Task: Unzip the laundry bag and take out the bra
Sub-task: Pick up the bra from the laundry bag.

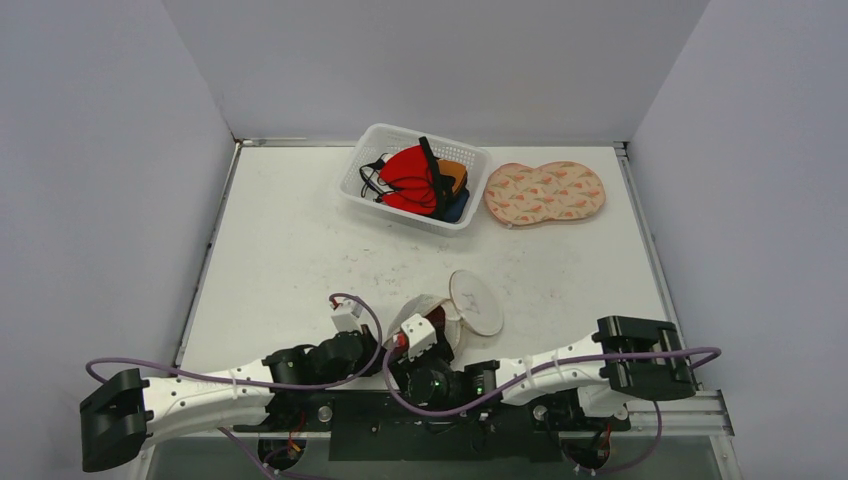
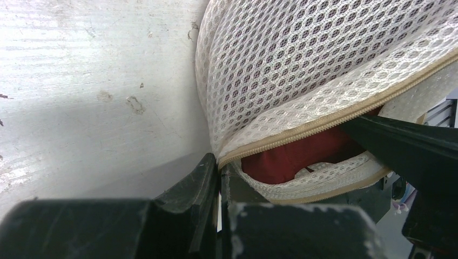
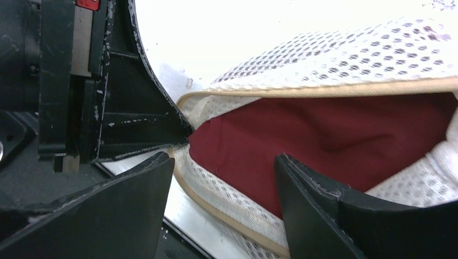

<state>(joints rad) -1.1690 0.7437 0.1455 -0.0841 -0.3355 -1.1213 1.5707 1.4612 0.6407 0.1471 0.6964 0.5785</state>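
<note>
White mesh dome laundry bag [image 2: 302, 65] lies at 6 o'clock of white table [image 1: 300, 250], close to arm bases.

Left gripper [image 2: 219, 171] pinches shut on bag's seam at corner of opening. Likely acts as anchor, keeping mouth taut.

Beige zipper [image 2: 335, 116] already parted. Dark red bra [image 3: 335, 129] shows inside, at 3 o'clock of that pinch in left wrist view.

Right gripper [image 3: 224, 159] jaws spread wide, holding nothing. Tips sit over lower lip, seemingly poised to reach in.

White plastic basket [image 1: 356, 165] of garments at 12 o'clock, well apart.

The white honeycomb-mesh laundry bag [image 2: 302, 59] lies at the near edge of the desk [image 1: 300, 250]. Its beige zipper [image 2: 324, 121] is parted, and the dark red bra [image 3: 335, 129] inside shows through the gap.
</note>
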